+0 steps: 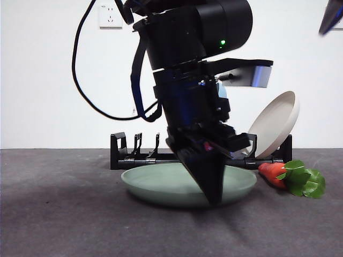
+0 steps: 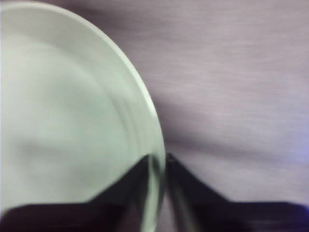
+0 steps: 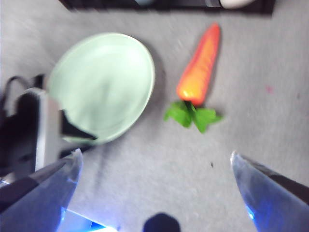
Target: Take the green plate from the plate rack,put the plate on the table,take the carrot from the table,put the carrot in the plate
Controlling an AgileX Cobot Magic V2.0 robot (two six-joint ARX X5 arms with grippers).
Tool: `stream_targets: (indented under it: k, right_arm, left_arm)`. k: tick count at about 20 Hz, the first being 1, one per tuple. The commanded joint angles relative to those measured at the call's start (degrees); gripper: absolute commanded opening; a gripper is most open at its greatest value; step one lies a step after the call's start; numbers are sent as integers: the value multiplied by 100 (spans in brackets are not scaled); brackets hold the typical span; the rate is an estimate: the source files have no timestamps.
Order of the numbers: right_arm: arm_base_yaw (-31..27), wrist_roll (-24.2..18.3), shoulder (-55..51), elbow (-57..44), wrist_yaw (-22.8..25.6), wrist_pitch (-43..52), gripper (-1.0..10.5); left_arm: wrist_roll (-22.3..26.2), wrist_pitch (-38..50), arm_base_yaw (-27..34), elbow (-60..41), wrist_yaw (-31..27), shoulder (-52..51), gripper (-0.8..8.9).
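Note:
The green plate [image 1: 161, 184] lies flat on the table [image 1: 64, 225] in front of the plate rack [image 1: 123, 155]. My left gripper [image 1: 214, 197] reaches down to the plate's near right rim. In the left wrist view its jaws [image 2: 159, 166] are closed on the rim of the plate [image 2: 63, 121]. The carrot [image 1: 274, 173] lies on the table right of the plate, its leaves pointing right. My right gripper [image 3: 154, 162] is open and empty, high above the table, with the plate [image 3: 104, 82] and the carrot [image 3: 200, 63] below it.
A beige plate [image 1: 273, 124] leans in the rack's right end, behind the carrot. The left arm [image 3: 34, 130] stands beside the plate in the right wrist view. The right arm shows only as a dark tip [image 1: 332, 16] at the top right corner.

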Motion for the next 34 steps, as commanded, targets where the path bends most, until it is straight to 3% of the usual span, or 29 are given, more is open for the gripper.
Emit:
stream_targets:
  k: [1, 6, 9, 18, 24, 26, 29, 34]
  right_arm:
    - [11, 15, 315, 13, 17, 111, 629]
    - [11, 76, 894, 13, 37, 791, 628]
    - [22, 258, 1403, 13, 61, 1294, 627]
    - [575, 319, 3104, 13, 1196, 2551, 626]
    - [999, 321, 3895, 13, 1867, 3178, 616]
    - [1008, 350, 4079, 13, 1873, 3228, 515]
    - [1008, 424, 4266, 13, 1967, 3233, 458]
    - [1012, 468, 4332, 13, 1921, 3294, 141]
  left_arm:
    - [-197, -46, -24, -61, 52, 103, 324]
    - [-389, -227, -24, -59, 55, -125, 323]
    - [-688, -402, -24, -59, 52, -876, 323]
    - [-1926, -407, -24, -59, 46, -4203, 321]
    - [-2304, -474, -26, -59, 57, -5257, 319]
    - [-2463, -573, -26, -59, 66, -5368, 319]
    - [-2549, -625, -26, -59, 68, -5412, 319]
    - [-2549, -656, -26, -59, 66, -5412, 319]
